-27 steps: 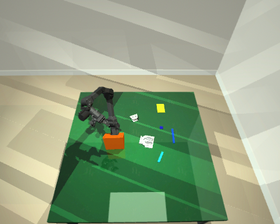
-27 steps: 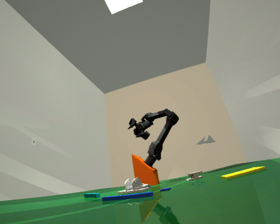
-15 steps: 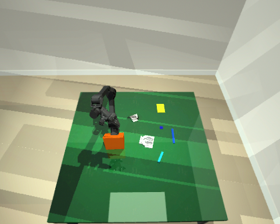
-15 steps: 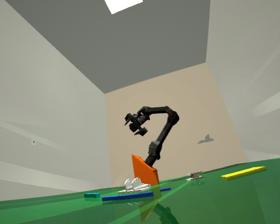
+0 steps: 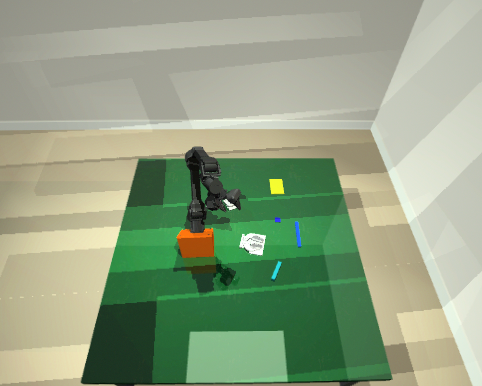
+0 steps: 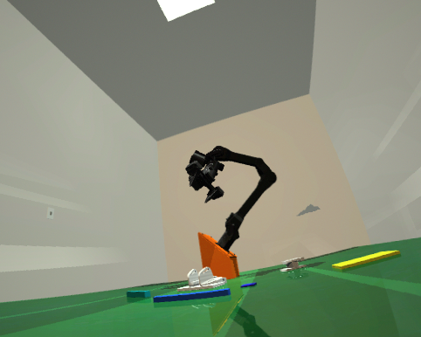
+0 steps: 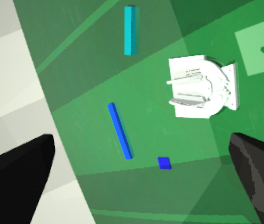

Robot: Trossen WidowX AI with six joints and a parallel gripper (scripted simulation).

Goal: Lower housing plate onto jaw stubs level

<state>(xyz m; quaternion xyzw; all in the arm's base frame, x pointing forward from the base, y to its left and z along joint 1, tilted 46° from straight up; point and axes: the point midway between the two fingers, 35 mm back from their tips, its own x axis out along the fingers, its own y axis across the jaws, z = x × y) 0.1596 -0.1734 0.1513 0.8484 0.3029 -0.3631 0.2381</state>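
The white base with its two upright jaws (image 5: 254, 243) (image 6: 204, 279) (image 7: 195, 90) stands on the green table. No plate lies over the jaws. The small white housing plate (image 5: 229, 204) (image 6: 293, 264) lies apart on the table, beyond the base; in the top view the arm's hand partly covers it, and it is out of the wrist view. My gripper (image 6: 199, 193) (image 7: 143, 142) is open and empty, high above the table. The wrist view shows bare table and small pieces between its wide-set fingers.
A yellow slab (image 5: 277, 186) (image 6: 366, 259), a blue bar (image 5: 298, 234) (image 6: 192, 295) (image 7: 120, 131), a cyan bar (image 5: 276, 271) (image 6: 138, 294) (image 7: 129, 31) and a small dark-blue piece (image 5: 277, 220) (image 6: 249, 285) (image 7: 164, 163) lie on the table. An orange block (image 5: 196, 245) (image 6: 219, 262) stands at the arm's foot.
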